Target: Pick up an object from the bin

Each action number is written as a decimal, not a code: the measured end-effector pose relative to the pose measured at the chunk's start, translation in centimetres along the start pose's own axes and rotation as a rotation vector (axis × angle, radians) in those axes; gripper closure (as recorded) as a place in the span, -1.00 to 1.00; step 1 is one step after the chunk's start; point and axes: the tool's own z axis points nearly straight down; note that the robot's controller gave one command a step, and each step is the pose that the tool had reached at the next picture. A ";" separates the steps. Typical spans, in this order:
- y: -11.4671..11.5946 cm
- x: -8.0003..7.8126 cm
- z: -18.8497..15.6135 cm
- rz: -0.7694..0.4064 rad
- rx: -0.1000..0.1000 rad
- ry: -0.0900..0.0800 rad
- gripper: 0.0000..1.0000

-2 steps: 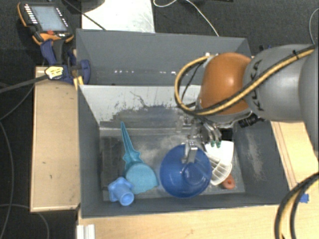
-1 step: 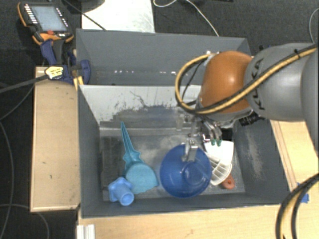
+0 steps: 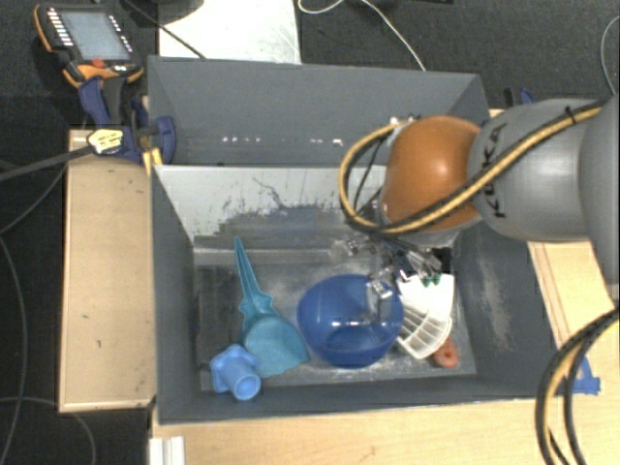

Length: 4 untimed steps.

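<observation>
End effector (image 3: 381, 295) is hanging low at the right inner rim of the dark blue bowl (image 3: 334, 335), which is sitting front-middle in the bin (image 3: 291, 124). Whether it is apart or together, cannot tell. White ribbed basket (image 3: 429, 320) is lying just right of the bowl, and a light blue toy shovel is lying just left.

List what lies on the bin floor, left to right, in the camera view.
small blue cap-like piece → light blue toy shovel → dark blue bowl → white slotted basket
</observation>
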 end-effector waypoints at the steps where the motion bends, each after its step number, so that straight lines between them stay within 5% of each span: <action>1: 0.3 0.9 0.6 0.273 -0.001 -0.001 -1.00; 2: 4.5 0.6 1.5 0.118 0.000 0.000 1.00; 4: 4.5 0.6 1.5 0.121 -0.001 0.000 1.00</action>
